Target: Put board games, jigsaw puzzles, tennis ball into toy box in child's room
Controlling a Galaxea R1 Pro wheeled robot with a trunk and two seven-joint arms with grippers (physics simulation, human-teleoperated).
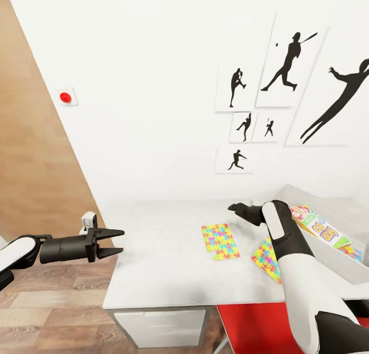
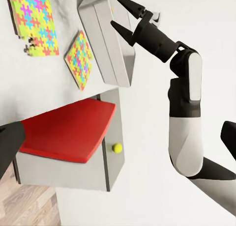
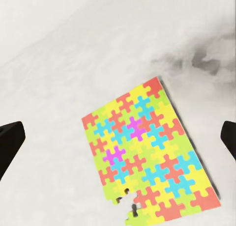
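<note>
A pale grey surface (image 1: 169,272) stands against a white wall hung with black baseball silhouettes (image 1: 287,66). Two jigsaw puzzles (image 1: 220,241) lie flat beside the toy box (image 1: 338,261), which holds a board game (image 1: 323,231). Left gripper (image 1: 117,242) and right gripper (image 2: 118,12) both hang released, empty.

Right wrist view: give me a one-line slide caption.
Open right claw poised over a colourful jigsaw puzzle lying flat on the pale grey table.

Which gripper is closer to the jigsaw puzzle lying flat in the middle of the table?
Right. The right gripper hovers just above the jigsaw puzzle, while the left gripper hangs off the table's left edge.
</note>
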